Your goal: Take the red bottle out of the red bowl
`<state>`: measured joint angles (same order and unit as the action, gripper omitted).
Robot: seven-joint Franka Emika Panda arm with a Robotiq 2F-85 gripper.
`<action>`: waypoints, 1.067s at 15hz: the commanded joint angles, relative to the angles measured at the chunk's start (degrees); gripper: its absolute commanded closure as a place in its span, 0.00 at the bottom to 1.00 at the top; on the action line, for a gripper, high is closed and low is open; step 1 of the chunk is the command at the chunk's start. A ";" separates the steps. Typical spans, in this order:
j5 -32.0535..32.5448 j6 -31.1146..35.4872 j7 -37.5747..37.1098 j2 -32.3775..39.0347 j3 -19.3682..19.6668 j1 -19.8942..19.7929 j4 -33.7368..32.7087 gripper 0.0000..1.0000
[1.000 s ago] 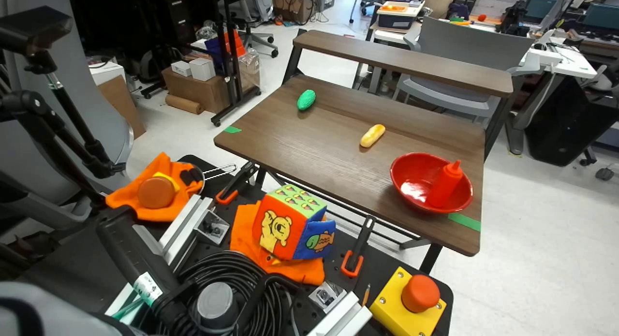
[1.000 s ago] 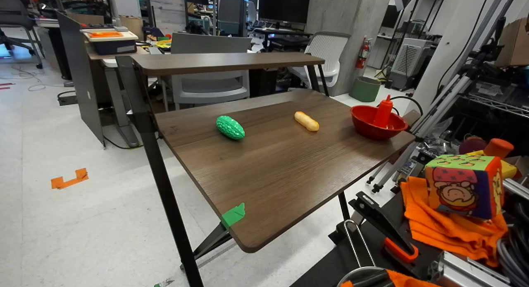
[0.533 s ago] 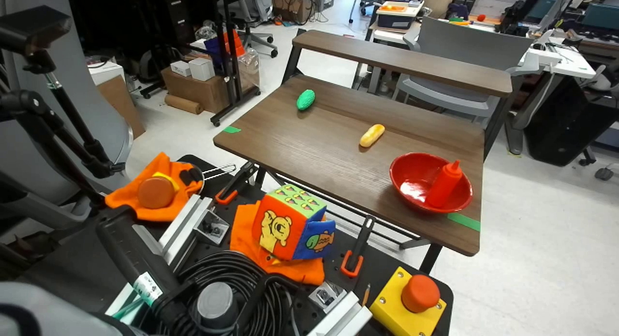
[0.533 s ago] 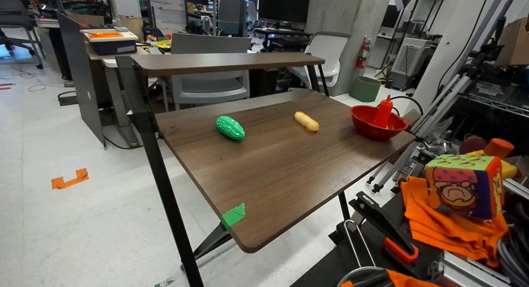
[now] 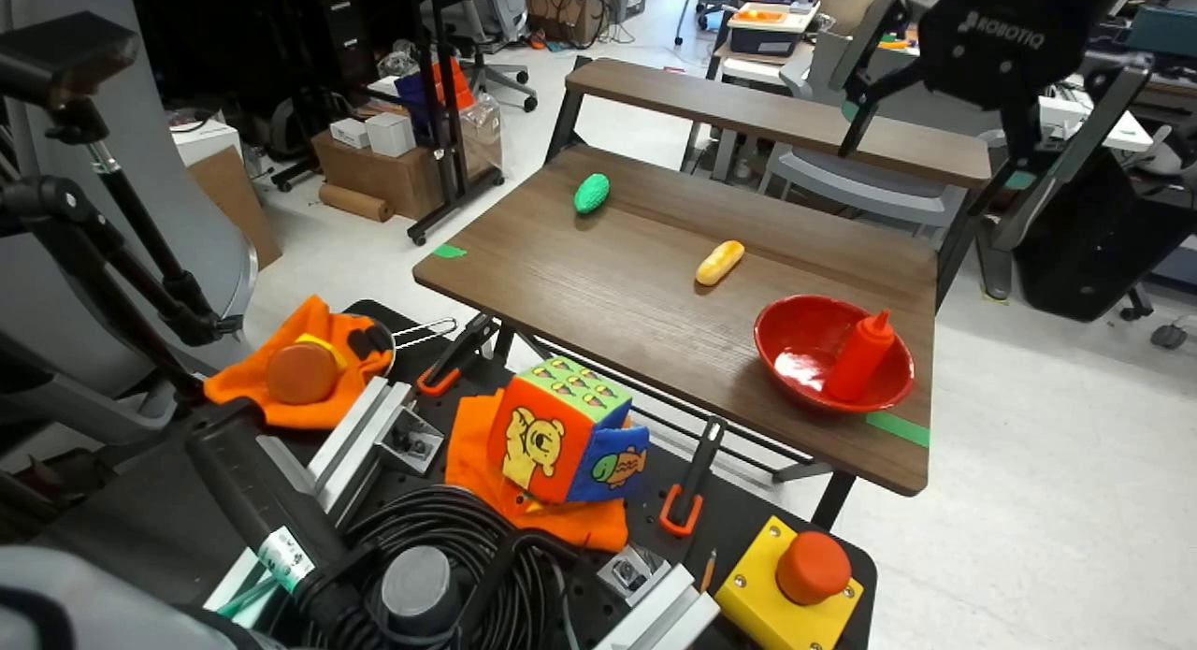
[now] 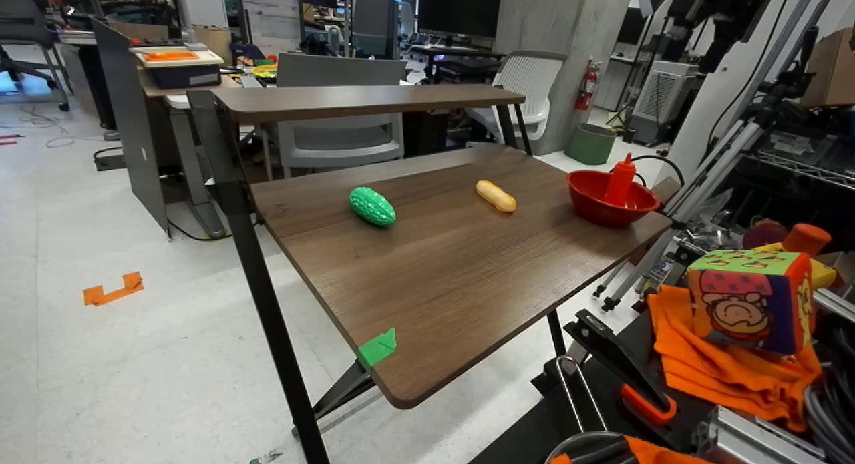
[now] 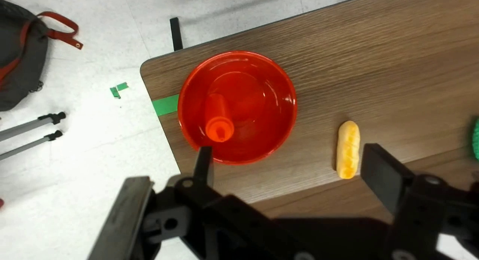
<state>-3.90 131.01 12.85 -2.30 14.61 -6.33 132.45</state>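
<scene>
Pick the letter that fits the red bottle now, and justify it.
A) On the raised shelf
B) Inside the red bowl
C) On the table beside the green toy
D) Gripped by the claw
B: in both exterior views the red bottle sits inside the red bowl, and the wrist view shows the claw open and holding nothing.

Pale floor [image 6: 167, 364]; brown table [image 6: 434, 284], raised shelf [image 6: 374, 99], gray chair [image 6: 339, 140] behind; concrete pillar [image 6: 561, 30], green bin [image 6: 590, 145] beside.
</scene>
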 commanded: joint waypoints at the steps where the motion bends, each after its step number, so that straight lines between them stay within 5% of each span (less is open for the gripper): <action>1: -0.58 0.44 1.71 8.17 -1.08 -2.09 -4.64 0.00; 16: 2.20 0.90 -6.27 29.10 -3.55 -4.41 -18.52 0.00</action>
<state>-3.46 131.84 9.23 23.49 12.16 -10.23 117.20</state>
